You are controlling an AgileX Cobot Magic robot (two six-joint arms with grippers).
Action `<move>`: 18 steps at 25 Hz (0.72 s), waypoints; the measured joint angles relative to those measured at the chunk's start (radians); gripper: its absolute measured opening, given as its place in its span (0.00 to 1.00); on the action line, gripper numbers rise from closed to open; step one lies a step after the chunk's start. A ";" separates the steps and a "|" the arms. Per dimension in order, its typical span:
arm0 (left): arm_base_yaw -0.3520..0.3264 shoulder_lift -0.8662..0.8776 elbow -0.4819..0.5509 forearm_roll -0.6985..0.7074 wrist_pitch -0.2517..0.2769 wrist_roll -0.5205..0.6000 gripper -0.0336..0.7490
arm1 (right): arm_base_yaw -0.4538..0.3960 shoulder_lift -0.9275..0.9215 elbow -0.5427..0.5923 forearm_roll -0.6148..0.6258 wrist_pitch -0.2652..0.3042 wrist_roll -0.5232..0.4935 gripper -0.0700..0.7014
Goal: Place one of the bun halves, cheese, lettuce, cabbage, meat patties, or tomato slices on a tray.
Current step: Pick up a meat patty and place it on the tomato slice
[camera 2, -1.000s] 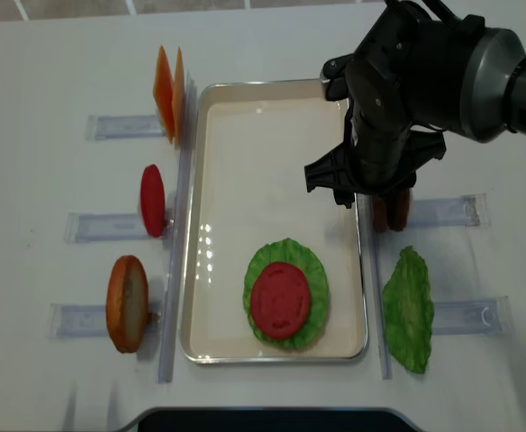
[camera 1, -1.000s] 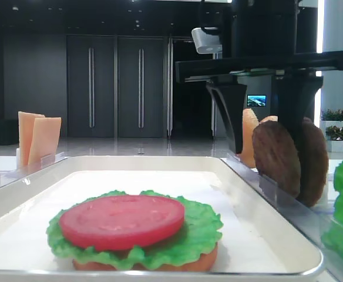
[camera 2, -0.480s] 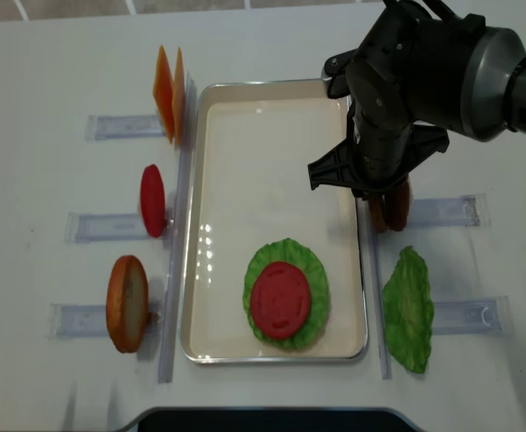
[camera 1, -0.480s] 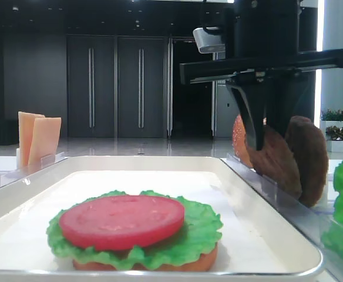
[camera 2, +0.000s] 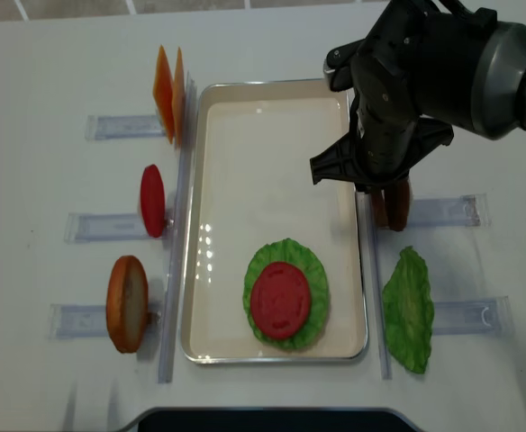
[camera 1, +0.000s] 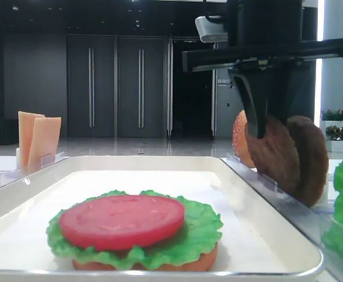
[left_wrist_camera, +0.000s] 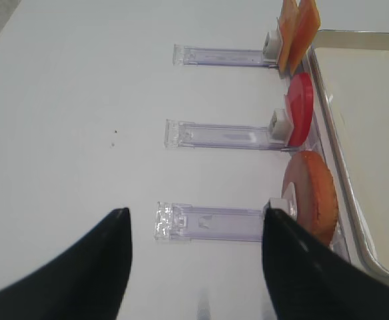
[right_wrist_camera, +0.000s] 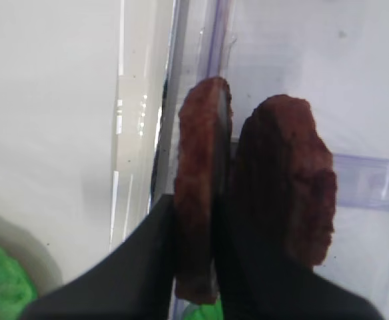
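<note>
Two dark-brown meat patties stand on edge in a clear rack just right of the white tray (camera 2: 272, 135). My right gripper (right_wrist_camera: 196, 227) is shut on the patty nearer the tray (right_wrist_camera: 198, 167); the other patty (right_wrist_camera: 288, 180) stands right beside it. From the low front view the right gripper (camera 1: 269, 126) pinches the held patty (camera 1: 274, 155). In the tray lies a stack of bun half, lettuce (camera 2: 312, 270) and tomato slice (camera 2: 281, 299). My left gripper (left_wrist_camera: 194, 247) is open over bare table, holding nothing.
Left of the tray, clear racks hold cheese slices (camera 2: 169, 94), a tomato slice (camera 2: 152, 200) and a bun half (camera 2: 126, 303). A loose lettuce leaf (camera 2: 409, 310) lies right of the tray. A bun half (camera 1: 239, 138) stands behind the patties.
The right gripper's jaws have closed from wide open onto the patty nearer the tray. The left gripper has not moved.
</note>
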 joint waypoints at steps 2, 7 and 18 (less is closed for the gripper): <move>0.000 0.000 0.000 0.000 0.000 0.000 0.64 | 0.006 -0.022 0.000 -0.001 0.004 0.000 0.29; 0.000 0.000 0.000 0.000 0.000 0.000 0.64 | 0.007 -0.085 0.000 0.024 0.009 -0.002 0.29; 0.000 0.000 0.000 0.000 0.000 0.000 0.64 | 0.007 -0.296 0.000 0.152 0.046 -0.057 0.29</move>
